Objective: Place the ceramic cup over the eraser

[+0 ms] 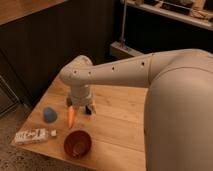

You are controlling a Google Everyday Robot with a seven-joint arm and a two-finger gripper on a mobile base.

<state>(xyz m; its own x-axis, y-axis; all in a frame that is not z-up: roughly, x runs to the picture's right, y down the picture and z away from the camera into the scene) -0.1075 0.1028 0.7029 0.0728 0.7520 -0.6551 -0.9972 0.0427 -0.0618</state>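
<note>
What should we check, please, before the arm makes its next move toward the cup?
1. Cup found: ok. It stands alone on the table, touching nothing.
2. Gripper free: ok. It is well above the table beside the cup, open, and not on the cup.
3. Path to the cup: not ok. An orange object lies between gripper and cup.
4. Eraser found: cannot tell. Nothing in view clearly reads as one.
5. Bowl apart from the cup: ok. It sits nearer the front edge.
6. Cup upright or upside down: cannot tell.
</note>
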